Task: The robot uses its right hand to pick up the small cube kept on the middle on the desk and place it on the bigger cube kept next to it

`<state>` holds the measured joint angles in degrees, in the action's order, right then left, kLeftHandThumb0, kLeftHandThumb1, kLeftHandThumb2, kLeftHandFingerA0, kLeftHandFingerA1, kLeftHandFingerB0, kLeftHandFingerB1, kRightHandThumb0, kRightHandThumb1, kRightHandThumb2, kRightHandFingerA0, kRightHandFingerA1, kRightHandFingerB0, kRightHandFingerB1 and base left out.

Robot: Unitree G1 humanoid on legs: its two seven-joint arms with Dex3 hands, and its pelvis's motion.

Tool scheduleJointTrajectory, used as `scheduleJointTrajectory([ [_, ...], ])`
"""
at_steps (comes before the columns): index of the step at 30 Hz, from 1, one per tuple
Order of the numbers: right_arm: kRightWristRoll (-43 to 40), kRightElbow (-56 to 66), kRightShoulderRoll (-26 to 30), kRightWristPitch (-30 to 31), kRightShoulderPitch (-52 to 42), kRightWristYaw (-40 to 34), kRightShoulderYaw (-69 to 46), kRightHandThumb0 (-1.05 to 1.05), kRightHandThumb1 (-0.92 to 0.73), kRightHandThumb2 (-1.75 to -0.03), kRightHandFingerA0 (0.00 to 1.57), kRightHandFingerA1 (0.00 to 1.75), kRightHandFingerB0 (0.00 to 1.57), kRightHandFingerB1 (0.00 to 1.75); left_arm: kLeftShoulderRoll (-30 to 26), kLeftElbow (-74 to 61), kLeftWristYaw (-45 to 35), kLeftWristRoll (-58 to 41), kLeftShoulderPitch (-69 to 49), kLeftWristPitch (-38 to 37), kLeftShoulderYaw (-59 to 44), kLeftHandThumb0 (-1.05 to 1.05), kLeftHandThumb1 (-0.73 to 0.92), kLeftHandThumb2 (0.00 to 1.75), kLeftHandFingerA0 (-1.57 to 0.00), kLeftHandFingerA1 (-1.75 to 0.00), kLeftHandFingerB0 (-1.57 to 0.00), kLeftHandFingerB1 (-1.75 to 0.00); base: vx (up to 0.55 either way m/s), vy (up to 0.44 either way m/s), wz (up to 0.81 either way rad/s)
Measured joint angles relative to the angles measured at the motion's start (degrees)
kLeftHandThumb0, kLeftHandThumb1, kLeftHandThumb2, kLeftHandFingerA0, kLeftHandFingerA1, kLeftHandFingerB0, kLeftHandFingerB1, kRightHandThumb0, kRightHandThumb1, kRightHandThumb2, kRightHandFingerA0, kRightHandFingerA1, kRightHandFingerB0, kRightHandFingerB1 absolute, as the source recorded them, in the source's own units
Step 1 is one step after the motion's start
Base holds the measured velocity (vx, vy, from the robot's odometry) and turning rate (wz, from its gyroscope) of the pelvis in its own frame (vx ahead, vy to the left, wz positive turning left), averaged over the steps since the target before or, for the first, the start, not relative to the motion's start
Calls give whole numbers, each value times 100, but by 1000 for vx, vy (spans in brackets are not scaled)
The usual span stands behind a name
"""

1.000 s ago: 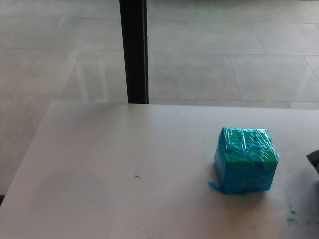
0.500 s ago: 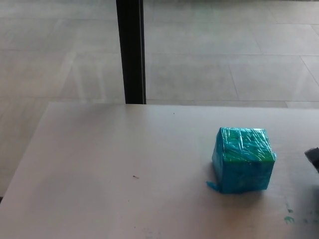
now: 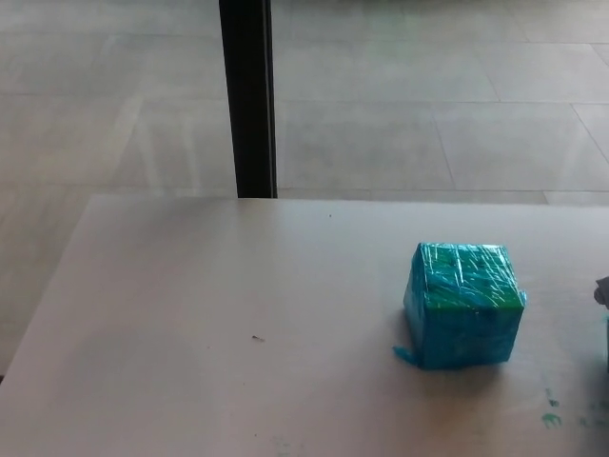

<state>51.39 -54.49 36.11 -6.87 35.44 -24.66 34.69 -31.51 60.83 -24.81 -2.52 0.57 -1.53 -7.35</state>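
A blue-green cube [image 3: 463,305] wrapped in shiny tape stands on the pale desk [image 3: 238,314], right of the middle. It is the only cube that shows in full. A small dark sliver [image 3: 602,290] pokes in at the right edge, level with the cube; it may be part of my right hand, and too little of it shows to tell how its fingers stand. It is well apart from the cube. No small cube is visible. My left hand does not show.
A black upright post [image 3: 247,95] stands behind the desk's far edge, with grey floor tiles beyond. Small green marks [image 3: 552,417] stain the desk near the front right corner. The desk's left edge runs diagonally at the lower left.
The whole picture has shifted slightly left, so the camera moved. The dark sliver at the right edge shows less than before. The cube has not moved on the desk.
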Motion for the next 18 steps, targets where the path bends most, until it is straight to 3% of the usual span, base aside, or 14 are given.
scheduleJointTrajectory([
  [2, -90, 1, -29, -187, -22, -51, -165, -24, -59, -57, 95, 140, 89, 68, -2, 2, 0, 0, 1, 0, -1, -83, 72, 62, -41, -74, -42, -58, 0, 0, 0],
  [3, -125, 1, -39, -259, -26, -67, -215, -17, -58, -66, 95, 145, 89, 83, -4, 1, 0, 0, 1, -1, -1, -83, 72, 62, -41, -75, -44, -60, 0, 0, 0],
  [4, -183, 2, -54, -378, -33, -94, -307, -16, -59, -71, 94, 150, 88, 86, -7, -3, 0, -1, -1, -2, -6, -83, 72, 62, -41, -73, -43, -57, 0, 0, 0],
  [9, -420, 3, -115, -831, -37, -176, -678, -15, -60, -66, 97, 145, 91, 74, -21, -53, 10, 0, -36, -6, -13, -84, 72, 62, -41, -73, -44, -57, 0, 0, 0],
  [10, -486, 1, -132, -937, -36, -176, -775, -18, -61, -64, 97, 137, 90, 70, -29, -63, 10, 0, -47, -7, -14, -83, 73, 62, -42, -70, -44, -55, 0, 0, 0],
  [11, -527, 0, -137, -1020, -36, -177, -837, -17, -59, -66, 94, 137, 90, 78, -33, -73, 13, 2, -58, -8, -13, -83, 72, 62, -42, -71, -44, -55, 0, 0, 0],
  [13, -598, 8, -136, -1166, -36, -178, -920, -17, -59, -66, 94, 137, 90, 78, -34, -98, 24, 4, -82, -8, -11, -83, 72, 62, -42, -71, -44, -55, 0, 0, 0],
  [16, -673, 16, -136, -1337, -36, -178, -1021, -17, -62, -71, 92, 147, 90, 85, -34, -153, 39, -2, -113, -7, -39, -83, 72, 62, -43, -72, -45, -56, 0, 0, 0],
  [18, -692, 21, -136, -1408, -25, -170, -1049, -17, -60, -63, 91, 155, 89, 80, -34, -186, 52, 0, -145, -7, -46, -83, 72, 62, -44, -71, -45, -55, 0, 0, 0],
])
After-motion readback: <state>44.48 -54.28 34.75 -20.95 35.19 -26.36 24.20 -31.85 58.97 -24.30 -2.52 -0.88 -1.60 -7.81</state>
